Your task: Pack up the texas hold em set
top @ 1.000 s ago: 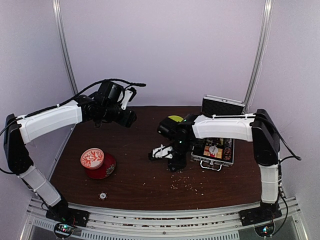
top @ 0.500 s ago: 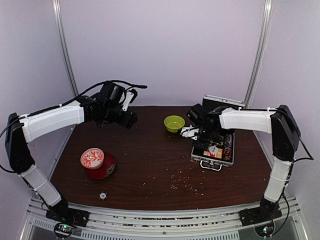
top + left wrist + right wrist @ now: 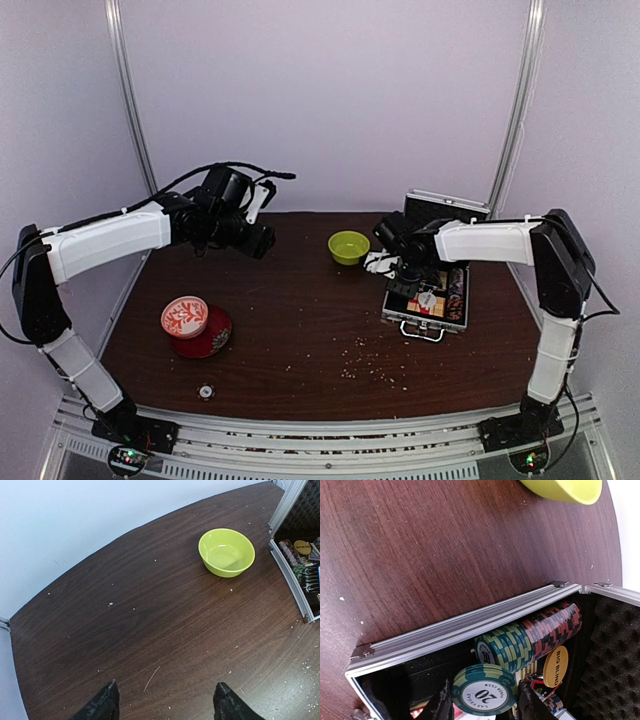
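Observation:
The silver case (image 3: 425,325) lies open at the right with its lid (image 3: 445,210) upright behind it. My right gripper (image 3: 400,272) hangs over the case's left end, shut on a small stack of green "20" chips (image 3: 483,696) just above the black lining. Beyond those chips a row of green and red chips (image 3: 535,635) lies along the case wall (image 3: 470,625), with a yellow "BIG BLIND" button (image 3: 555,666) beside it. A small round piece (image 3: 206,391) lies on the table near the front left. My left gripper (image 3: 165,702) is open and empty, held high over the back left of the table.
A lime-green bowl (image 3: 348,246) stands just left of the case. The red-and-white round tin (image 3: 185,317) sits at the left, its lid leaning on its base. Crumbs are scattered on the dark wood in front of the case.
My right arm has swung from the middle of the table back and right to the case, carrying the green chips. The left arm has hardly moved.

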